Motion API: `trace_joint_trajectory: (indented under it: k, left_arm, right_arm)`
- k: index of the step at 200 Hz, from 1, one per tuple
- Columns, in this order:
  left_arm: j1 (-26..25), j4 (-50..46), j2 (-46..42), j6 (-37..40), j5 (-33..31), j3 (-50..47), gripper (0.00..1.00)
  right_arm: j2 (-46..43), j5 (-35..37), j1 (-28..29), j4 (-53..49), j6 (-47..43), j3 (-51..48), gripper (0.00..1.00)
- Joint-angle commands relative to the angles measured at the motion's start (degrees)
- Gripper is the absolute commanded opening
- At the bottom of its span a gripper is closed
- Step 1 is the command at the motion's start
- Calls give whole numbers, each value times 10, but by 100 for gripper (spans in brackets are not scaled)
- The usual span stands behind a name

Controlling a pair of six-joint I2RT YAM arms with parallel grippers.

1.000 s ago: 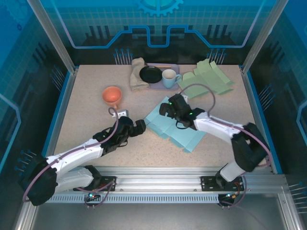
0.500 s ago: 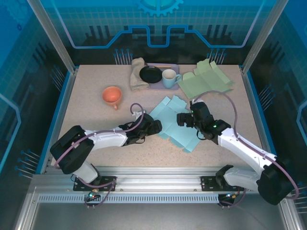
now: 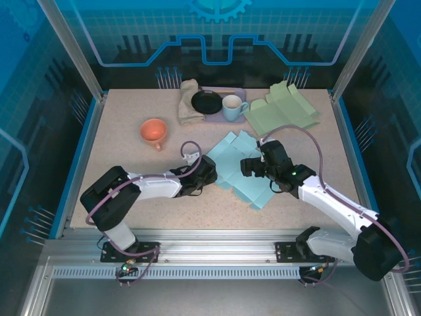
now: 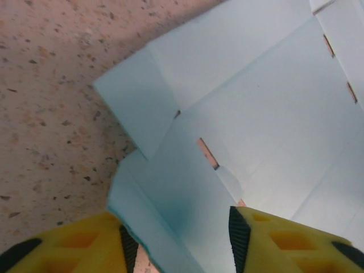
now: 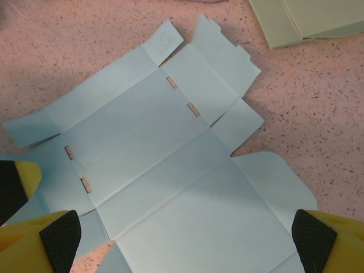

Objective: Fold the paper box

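Note:
The paper box is a flat light-blue sheet with creases and flaps, lying unfolded at the table's middle. My left gripper is low at its left edge. In the left wrist view a raised flap of the paper box passes between the yellow fingers, and the jaws of the left gripper still stand apart around it. My right gripper hovers over the sheet's right half, open wide. In the right wrist view the paper box lies flat below the right gripper, untouched.
A pale green flat box blank lies at the back right. An orange cup stands at the left. At the back sit a beige cloth, a purple tray with a black plate, and a light-blue mug.
My left gripper has slid right to the sheet's left edge and narrowed its jaws around a flap. The right gripper has drawn back to the right, still over the sheet.

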Motion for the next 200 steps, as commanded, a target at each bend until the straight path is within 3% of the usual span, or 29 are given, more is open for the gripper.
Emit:
trace_joint_trajectory:
  k: [1, 11, 18, 53, 95, 136, 161, 175, 200]
  left_arm:
    - [-3, -26, -10, 31, -43, 25, 37]
    - [-3, -22, -12, 45, -49, 26, 27]
    - [-3, -17, -14, 55, -55, 26, 0]
    - [-1, 40, -24, 149, -48, 25, 0]
    - [-1, 151, -106, 388, -36, 2, 0]
    - [-1, 154, -158, 564, 49, 48, 0]
    - [-1, 112, -172, 631, 70, 80, 0]
    - [-1, 98, -171, 653, 59, 94, 0]
    - [3, 83, -174, 673, 54, 101, 0]
  right_arm:
    - [-13, -7, -2, 10, -13, 6, 98]
    - [-14, -6, -1, 10, -15, 5, 98]
    - [-13, -5, -1, 10, -17, 5, 98]
    - [-13, -7, -1, 12, -25, 6, 98]
    - [-12, -9, -2, -6, -91, 55, 98]
    - [52, -46, -8, -40, -309, 205, 98]
    - [81, -92, -19, -122, -416, 322, 89]
    - [91, -156, -28, -186, -524, 373, 76]
    - [111, -162, -44, -297, -658, 443, 74]
